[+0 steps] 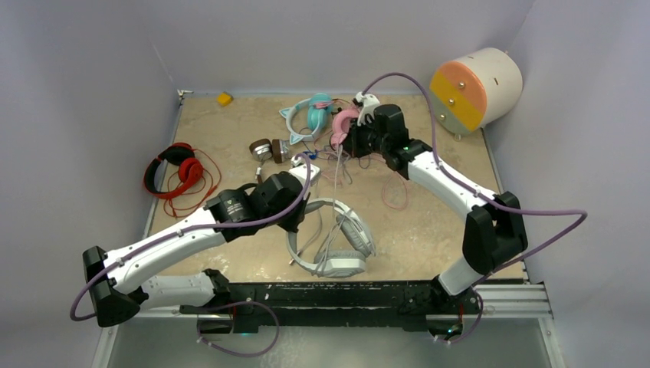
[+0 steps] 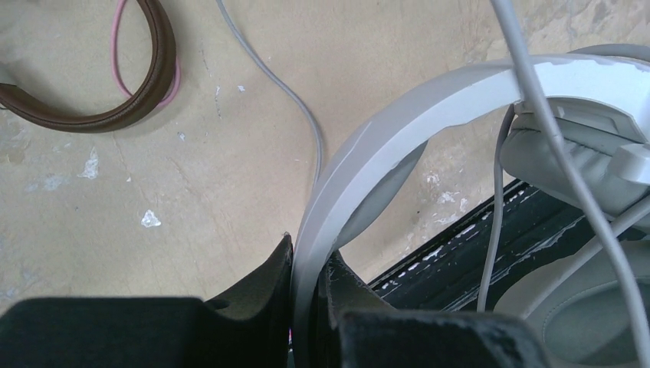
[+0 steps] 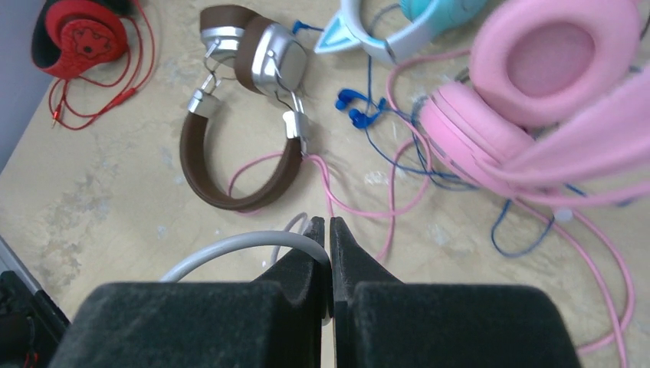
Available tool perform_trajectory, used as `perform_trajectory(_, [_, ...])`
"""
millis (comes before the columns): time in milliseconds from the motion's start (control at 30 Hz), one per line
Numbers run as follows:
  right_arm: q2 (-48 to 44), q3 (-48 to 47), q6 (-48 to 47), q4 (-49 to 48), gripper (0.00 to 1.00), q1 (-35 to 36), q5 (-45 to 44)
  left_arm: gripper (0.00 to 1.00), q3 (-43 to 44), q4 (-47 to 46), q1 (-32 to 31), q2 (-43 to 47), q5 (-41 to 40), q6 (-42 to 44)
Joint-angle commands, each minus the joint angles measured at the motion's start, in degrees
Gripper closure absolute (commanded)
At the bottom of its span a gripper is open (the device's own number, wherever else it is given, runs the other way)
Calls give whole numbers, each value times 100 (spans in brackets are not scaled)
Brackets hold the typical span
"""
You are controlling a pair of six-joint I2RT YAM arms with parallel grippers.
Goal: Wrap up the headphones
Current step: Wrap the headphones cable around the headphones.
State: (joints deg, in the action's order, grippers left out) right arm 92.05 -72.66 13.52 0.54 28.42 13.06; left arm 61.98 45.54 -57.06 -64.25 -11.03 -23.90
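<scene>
A: Step in hand?
B: Cable-wrapping, I'd judge. The left pincer (image 2: 306, 270) is clamped on the band of the grey-white plastic over-ear headphones (image 2: 398, 136), near-centre on the counter (image 1: 429, 230). The right pincer (image 3: 329, 238), farther off, pinches their thin grey cable (image 3: 230, 242).
A: Next?
B: Probably loop the cable round the band, kept taut.

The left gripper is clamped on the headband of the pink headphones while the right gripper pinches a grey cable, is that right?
Not quite: the left gripper clamps the headband of the grey-white headphones, as the left wrist view shows. The right gripper does pinch the grey cable.
</scene>
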Motion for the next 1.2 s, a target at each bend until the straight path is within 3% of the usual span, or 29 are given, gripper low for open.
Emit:
perform_trajectory(0, [-451,402,227,-221,100,-294,-151,100,179,-444,-34,315,67,-361])
perform_trajectory(200, [-621,859,244,-203,100,-742,62,100,300,-205,-29,373,35,-679])
perform_trajectory(400, [-1109,1646,152,-659,100,-794,580,100,1077,248,237,258,271,-1164])
perform_trajectory(533, [-1507,2298,255,-1218,100,-786,905,100,1679,190,1500,153,1448,-1057])
perform_trajectory(633, [-1663,2684,401,-1527,100,-770,1301,100,2496,285,2053,-211,1819,-989])
perform_trajectory(833, [-1957,3223,408,-1883,100,-287,1600,100,4180,757,2895,-1269,1789,-1446])
perform_trajectory(1167, [-3198,4369,550,-2373,100,764,1895,100,4521,549,4523,-1835,1791,-2792])
